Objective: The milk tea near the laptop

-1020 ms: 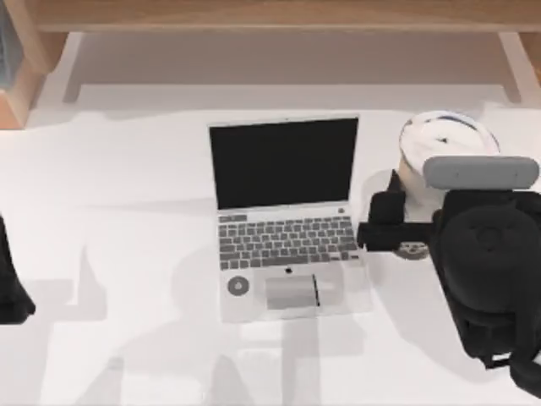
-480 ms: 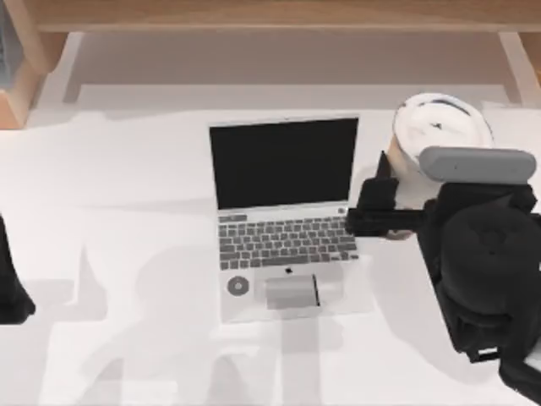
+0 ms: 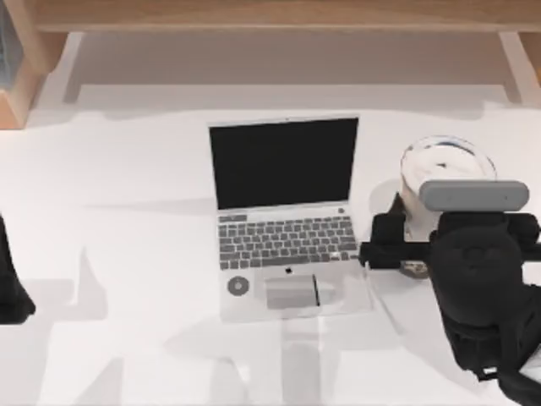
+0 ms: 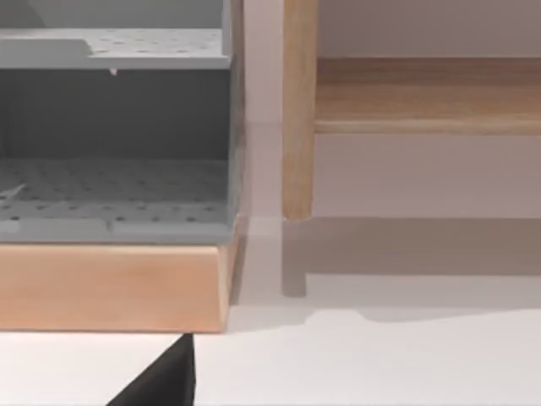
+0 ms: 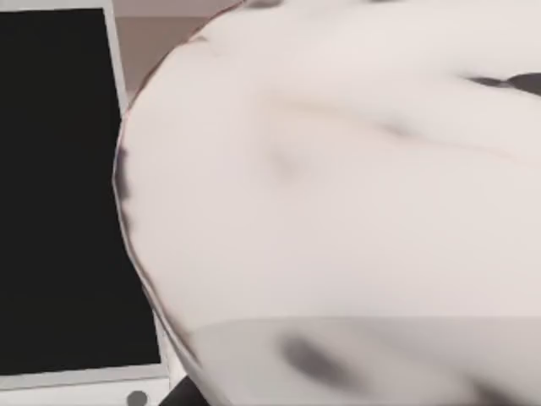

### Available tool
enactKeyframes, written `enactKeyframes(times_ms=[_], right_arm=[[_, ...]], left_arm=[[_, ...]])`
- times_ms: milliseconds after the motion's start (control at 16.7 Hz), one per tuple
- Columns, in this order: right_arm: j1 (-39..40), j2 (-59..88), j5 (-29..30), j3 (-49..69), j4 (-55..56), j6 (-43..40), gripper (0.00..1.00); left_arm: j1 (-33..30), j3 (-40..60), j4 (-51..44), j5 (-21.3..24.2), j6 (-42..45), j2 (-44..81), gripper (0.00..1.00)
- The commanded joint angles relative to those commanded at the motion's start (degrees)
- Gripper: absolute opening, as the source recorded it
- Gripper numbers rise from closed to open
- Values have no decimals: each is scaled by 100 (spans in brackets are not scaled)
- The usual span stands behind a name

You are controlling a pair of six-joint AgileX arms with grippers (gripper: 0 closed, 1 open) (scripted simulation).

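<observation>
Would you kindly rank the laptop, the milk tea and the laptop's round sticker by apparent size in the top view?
1. laptop, by far the largest.
2. milk tea, partly hidden by the right arm, its visible lid much narrower than the laptop.
3. round sticker, the smallest.

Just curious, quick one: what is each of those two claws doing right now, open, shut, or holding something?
Left gripper: parked at the table's left edge; cannot tell.
Right gripper: at the pale white translucent milk tea cup; hold cannot be told.
</observation>
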Motion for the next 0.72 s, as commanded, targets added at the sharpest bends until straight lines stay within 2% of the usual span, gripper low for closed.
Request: enactKeyframes(times_ms=[180, 720], right_arm=[[0, 0, 0, 0, 0, 0, 0], [0, 0, 0, 0, 0, 0, 68]], left_arm=[[0, 0, 0, 0, 0, 0, 100], [0, 0, 0, 0, 0, 0, 100]])
